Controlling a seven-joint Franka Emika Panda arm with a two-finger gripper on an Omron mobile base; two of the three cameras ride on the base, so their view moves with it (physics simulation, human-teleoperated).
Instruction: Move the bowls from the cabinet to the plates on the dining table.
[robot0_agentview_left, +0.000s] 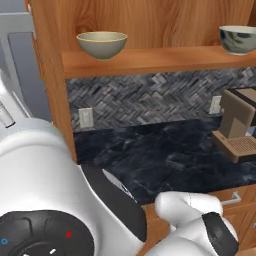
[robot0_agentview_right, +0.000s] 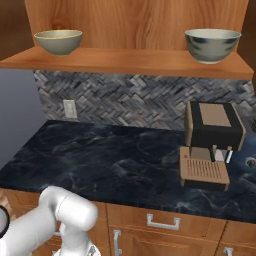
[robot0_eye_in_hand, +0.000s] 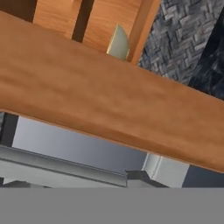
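Two bowls stand on the open wooden shelf of the cabinet (robot0_agentview_left: 150, 60) (robot0_agentview_right: 125, 62). The yellowish-tan bowl (robot0_agentview_left: 102, 44) (robot0_agentview_right: 58, 41) sits at the shelf's left end. At its right end is the grey-white bowl with dark mottling (robot0_agentview_left: 239, 39) (robot0_agentview_right: 212, 45). In the hand view a pale sliver of a bowl (robot0_eye_in_hand: 118, 43) peeks over a broad orange-brown wood panel (robot0_eye_in_hand: 109, 105) that slants across the picture. My white arm (robot0_agentview_left: 190, 207) (robot0_agentview_right: 70, 210) bends low in front of the counter edge, well below the shelf. The plates and the dining table are out of view.
A black veined counter (robot0_agentview_left: 165, 155) (robot0_agentview_right: 100, 160) runs under the shelf, backed by grey herringbone tile with an outlet (robot0_agentview_left: 86, 118). A brown and black coffee machine (robot0_agentview_left: 240, 125) (robot0_agentview_right: 212, 140) stands at its right. Drawers with metal handles (robot0_agentview_right: 162, 222) lie below. A grey panel (robot0_agentview_left: 20, 60) stands left.
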